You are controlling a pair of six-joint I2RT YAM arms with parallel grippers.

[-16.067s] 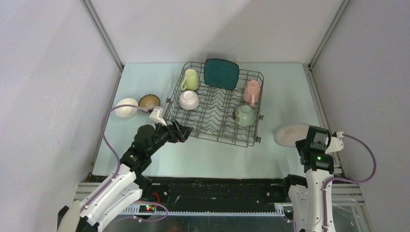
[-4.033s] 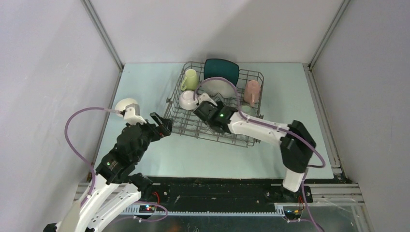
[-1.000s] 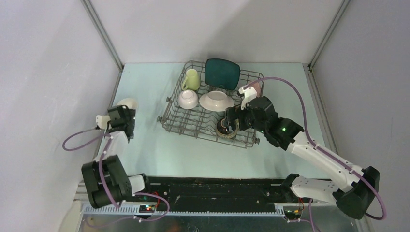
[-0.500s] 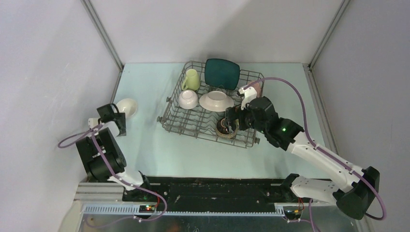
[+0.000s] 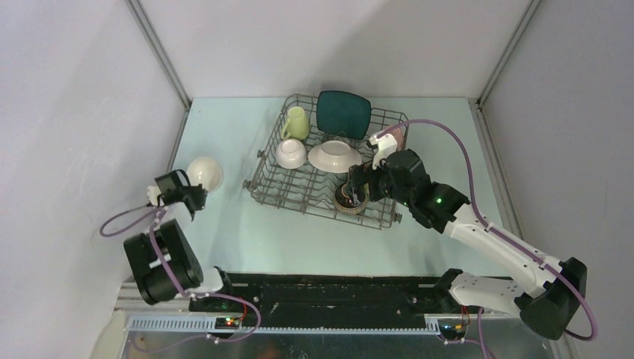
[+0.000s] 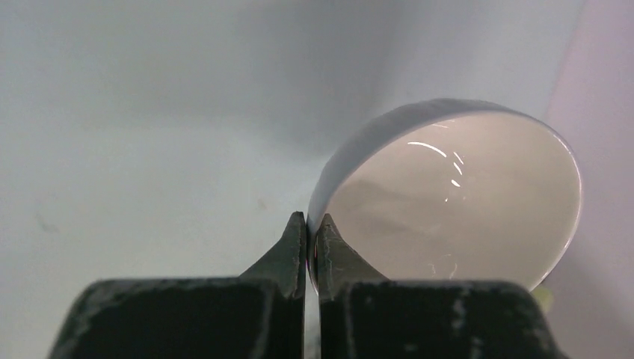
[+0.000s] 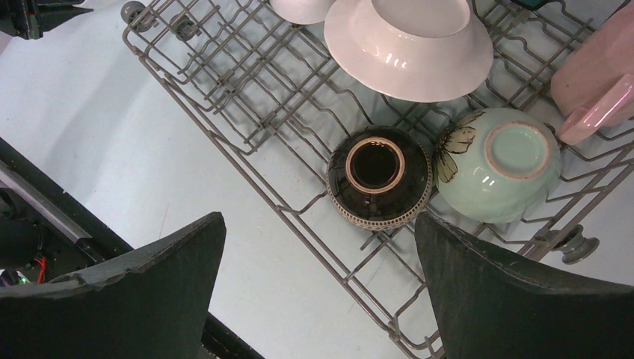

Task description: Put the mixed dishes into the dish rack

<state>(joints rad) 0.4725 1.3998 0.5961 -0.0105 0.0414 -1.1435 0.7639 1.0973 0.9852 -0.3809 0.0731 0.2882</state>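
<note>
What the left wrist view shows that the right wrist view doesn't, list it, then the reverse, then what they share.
Left wrist only: a white bowl tipped on edge, its rim pinched in the shut left end effector.
Right wrist only: the dish rack holding an upside-down dark brown bowl, an upside-down pale green bowl, the white round plate and the pink cup, with the open right end effector above them, holding nothing.
Both: the pale table.
</note>
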